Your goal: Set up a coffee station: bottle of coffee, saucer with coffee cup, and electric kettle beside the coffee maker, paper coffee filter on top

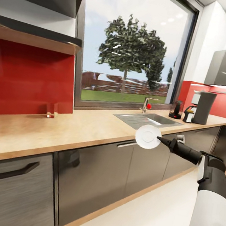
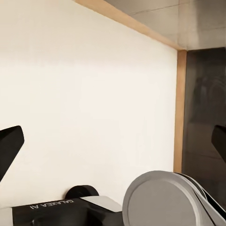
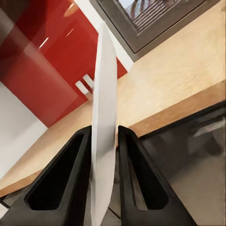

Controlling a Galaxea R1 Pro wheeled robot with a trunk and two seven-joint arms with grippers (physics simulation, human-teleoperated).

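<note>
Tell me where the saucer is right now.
The saucer is off the counter, clamped on edge in the right tool. In the head view it hangs in front of the counter's edge, just below the sink.

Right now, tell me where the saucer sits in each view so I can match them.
Head view: saucer at centre right, face-on, at the right gripper tip, before the counter edge.
Right wrist view: saucer edge-on, upright in the middle, clamped between both fingers.
Left wrist view: I cannot pick it out; floor and robot parts there.
Shared landmark: the wooden counter.
</note>
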